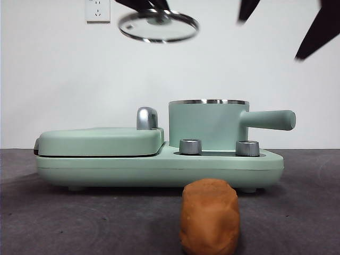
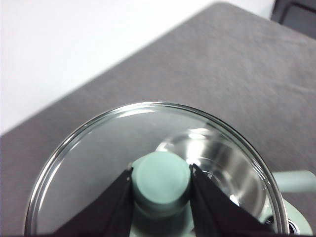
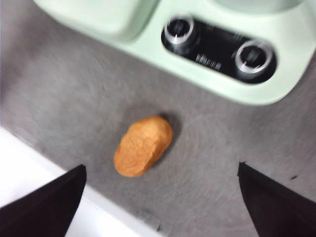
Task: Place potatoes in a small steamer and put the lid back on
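My left end effector (image 2: 162, 180) pinches the lid (image 1: 158, 25) by its knob, high at eleven o'clock of the open steamer (image 1: 208, 125), so my spread right end effector (image 3: 160, 197) can fetch the potato (image 3: 143, 146) on the table (image 1: 79, 218).

- No readable text, brand name or number anywhere that I can spot.
- The black control panel (image 3: 217, 52) between the two knobs has some small white markings, but they're way too blurry to make out.
- The white wall socket (image 1: 98, 10) has only its slots, no lettering I can read.
- The green cooker body (image 1: 159, 164) looks plain, no logo visible.
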